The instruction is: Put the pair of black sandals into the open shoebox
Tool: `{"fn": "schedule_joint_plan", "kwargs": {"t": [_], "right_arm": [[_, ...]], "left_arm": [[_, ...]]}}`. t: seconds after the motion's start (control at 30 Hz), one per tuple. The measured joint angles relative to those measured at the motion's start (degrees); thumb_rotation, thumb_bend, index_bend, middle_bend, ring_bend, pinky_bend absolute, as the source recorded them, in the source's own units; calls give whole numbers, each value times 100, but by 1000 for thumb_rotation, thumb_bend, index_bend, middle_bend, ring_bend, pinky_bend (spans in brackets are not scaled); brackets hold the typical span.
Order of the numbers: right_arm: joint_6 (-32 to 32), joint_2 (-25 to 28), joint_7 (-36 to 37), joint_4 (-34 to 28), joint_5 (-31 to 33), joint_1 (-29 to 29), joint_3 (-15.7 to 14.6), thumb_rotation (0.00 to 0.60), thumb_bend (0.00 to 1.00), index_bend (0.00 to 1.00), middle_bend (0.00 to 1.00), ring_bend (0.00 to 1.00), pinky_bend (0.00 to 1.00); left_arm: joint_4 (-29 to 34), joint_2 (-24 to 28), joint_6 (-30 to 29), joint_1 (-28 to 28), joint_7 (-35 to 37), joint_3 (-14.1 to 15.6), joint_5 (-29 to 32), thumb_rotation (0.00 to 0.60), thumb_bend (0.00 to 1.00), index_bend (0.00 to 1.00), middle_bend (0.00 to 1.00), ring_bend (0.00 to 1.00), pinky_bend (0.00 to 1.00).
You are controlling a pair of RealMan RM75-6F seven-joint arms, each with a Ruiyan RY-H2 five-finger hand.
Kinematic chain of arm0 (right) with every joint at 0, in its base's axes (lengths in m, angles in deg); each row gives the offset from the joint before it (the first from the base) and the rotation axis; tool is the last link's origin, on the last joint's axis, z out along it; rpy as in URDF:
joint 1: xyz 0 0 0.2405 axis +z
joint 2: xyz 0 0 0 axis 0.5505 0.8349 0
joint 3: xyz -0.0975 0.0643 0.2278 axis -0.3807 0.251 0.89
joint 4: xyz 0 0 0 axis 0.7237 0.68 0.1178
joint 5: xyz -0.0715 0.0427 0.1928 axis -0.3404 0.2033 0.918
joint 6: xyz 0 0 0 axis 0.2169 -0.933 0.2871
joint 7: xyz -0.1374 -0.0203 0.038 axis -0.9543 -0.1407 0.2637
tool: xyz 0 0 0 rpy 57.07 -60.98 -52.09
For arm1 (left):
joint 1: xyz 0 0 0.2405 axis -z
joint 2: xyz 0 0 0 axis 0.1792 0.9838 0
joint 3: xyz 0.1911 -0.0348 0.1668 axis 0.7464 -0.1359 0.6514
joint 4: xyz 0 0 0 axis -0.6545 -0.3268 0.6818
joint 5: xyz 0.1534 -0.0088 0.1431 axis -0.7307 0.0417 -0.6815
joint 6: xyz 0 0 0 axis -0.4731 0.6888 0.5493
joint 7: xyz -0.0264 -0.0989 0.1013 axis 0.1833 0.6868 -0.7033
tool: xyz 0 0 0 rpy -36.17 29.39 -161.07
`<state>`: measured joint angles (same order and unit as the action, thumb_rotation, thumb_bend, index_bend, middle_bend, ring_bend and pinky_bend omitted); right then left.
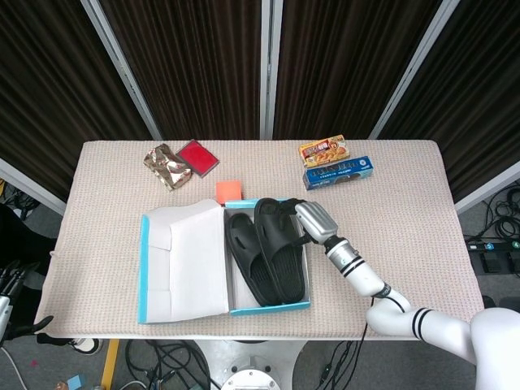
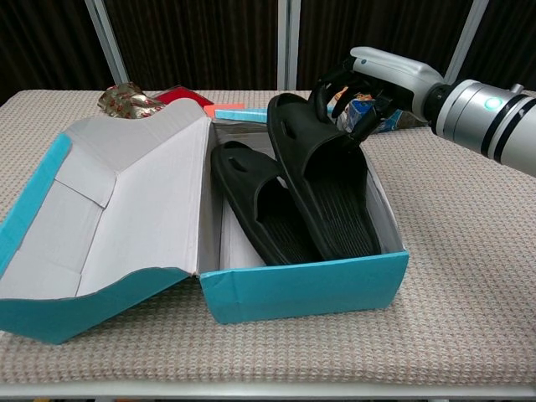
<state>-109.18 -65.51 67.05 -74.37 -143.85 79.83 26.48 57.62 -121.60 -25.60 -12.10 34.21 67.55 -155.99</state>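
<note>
The open shoebox (image 1: 268, 307) (image 2: 301, 289) sits near the front edge of the worktop (image 1: 406, 236) (image 2: 469, 251), its grey lid (image 1: 183, 260) (image 2: 109, 218) folded out flat from the box's left side. Both black sandals lie inside the box, side by side and lengthwise. The left sandal (image 1: 248, 260) (image 2: 260, 205) lies low against the box floor. The right sandal (image 1: 280, 252) (image 2: 322, 184) lies beside it against the box's right wall, its toe end raised above the back rim of the box.

The right hand (image 1: 313, 221) (image 2: 360, 88) reaches in over the box's back right corner. Its fingers (image 2: 335, 84) curl down around the raised end of the right sandal and touch its edge; from these views it appears to grip that sandal. The left hand (image 1: 10, 276) shows only at the frame edge, off the worktop and far from the box's lid side, and I cannot tell how its fingers lie.

Behind the box lie an orange block (image 1: 229, 190), a red packet (image 1: 197, 156) and a crumpled foil wrapper (image 1: 166, 166). Behind the box's right side lie a yellow food box (image 1: 324, 149) and a blue carton (image 1: 337, 171).
</note>
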Motion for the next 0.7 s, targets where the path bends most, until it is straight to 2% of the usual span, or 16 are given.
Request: {"fn": "schedule_joint_plan", "kwargs": {"t": [0.33,0.43,0.53,0.7], "right_arm": [[208,35,-83,-99,85,35,-61,600,0,602,498,260,325],[294,81,-58,-128,73,59,-86,600,0,540,474,230,320],[382,176,-48,-159,-3,92,-147,600,0,435,440,166,256],[540,382,-74,-269,-104,152,-243,600,0,260,329,54,178]], "left_arm": [[31,19,-18,-13,-26,4,-6,600,73,112,144,4,110],[43,24,-6,-8,-35,6,-7,600,73,112,144,3,110],[56,29,5,-3,-37,7,-7,600,74,112,144,4,110],[69,29,48,16,-23,16,-12,600,74,112,144,4,110]]}}
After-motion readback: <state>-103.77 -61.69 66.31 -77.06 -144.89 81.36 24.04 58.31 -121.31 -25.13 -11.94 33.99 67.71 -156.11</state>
